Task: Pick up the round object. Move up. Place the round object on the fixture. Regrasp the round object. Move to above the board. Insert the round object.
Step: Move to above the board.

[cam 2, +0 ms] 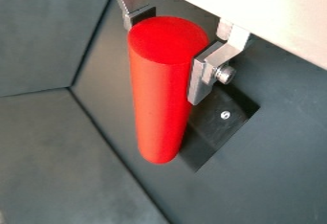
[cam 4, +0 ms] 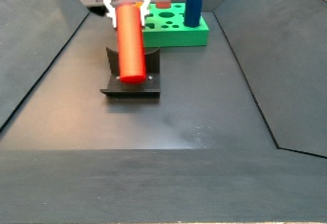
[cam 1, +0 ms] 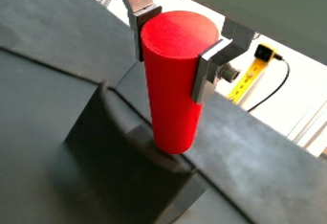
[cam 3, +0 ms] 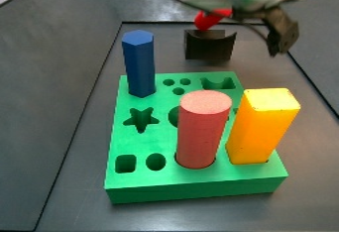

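Green board (cam 3: 199,167) carries a blue peg (cam 3: 139,62), salmon-pink cylinder (cam 3: 201,129) and yellow block (cam 3: 263,125); none crowd the fixture (cam 4: 132,82) beyond it. Gripper (cam 1: 179,48) clamps the round object (cam 1: 173,79) near its top. Cylinder is tilted, long axis well off vertical, lower end on the fixture in both wrist views.

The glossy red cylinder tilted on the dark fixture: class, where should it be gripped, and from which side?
Grip the glossy red cylinder near its top end, coming down at a slant from above: it is tilted on the dark fixture, its curved sides free. The gripper sits there, fingers on opposite sides.
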Robot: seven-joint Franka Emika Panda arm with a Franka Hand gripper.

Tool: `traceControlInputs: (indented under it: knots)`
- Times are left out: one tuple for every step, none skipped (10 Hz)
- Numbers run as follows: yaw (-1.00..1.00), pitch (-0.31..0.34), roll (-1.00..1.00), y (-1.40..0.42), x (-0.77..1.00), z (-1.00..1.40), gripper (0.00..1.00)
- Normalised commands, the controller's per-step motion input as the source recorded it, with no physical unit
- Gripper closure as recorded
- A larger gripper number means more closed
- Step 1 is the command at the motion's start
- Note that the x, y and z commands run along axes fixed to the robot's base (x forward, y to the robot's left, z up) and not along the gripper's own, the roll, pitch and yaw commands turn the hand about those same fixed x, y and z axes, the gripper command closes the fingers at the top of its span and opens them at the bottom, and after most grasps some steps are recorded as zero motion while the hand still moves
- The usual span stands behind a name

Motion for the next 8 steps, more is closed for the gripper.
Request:
traceControlInputs:
  knots:
    - [-0.09,-0.047,0.02,0.13,-0.02,1.0,1.0]
    - [-0.09,-0.026,0.02,0.12,-0.02,1.0,1.0]
    - [-0.09,-0.001,0.01,0.11,-0.03,1.0,1.0]
    - [-0.08,0.024,0.01,0.11,-0.03,1.0,1.0]
    - [-0.07,0.055,0.0,0.09,-0.03,1.0,1.0]
    - [-0.05,0.069,-0.01,0.07,-0.03,0.93,1.0]
    - [-0.03,0.08,-0.03,0.05,-0.03,0.74,1.0]
    - [-0.01,0.088,-0.03,0.03,-0.03,0.56,1.0]
